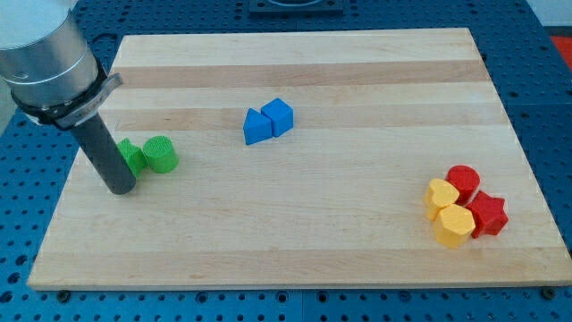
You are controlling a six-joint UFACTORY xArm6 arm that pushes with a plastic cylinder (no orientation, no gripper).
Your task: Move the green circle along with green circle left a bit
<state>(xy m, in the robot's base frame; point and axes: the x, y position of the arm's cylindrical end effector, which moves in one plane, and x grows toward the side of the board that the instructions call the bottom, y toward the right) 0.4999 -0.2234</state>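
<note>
A green circle block (162,154) lies on the wooden board (295,89) at the view's left. A second green block (132,156) touches its left side; part of it is hidden behind the rod and its shape is unclear. My tip (121,189) rests on the board just left of and slightly below this second green block, touching or almost touching it. The rod rises up to the arm's grey body at the view's top left.
A blue triangle (257,128) and a blue cube (279,116) touch each other near the board's middle. At the view's lower right, a red circle (463,180), a red star (489,214), a yellow heart (441,195) and a yellow hexagon (454,225) are clustered.
</note>
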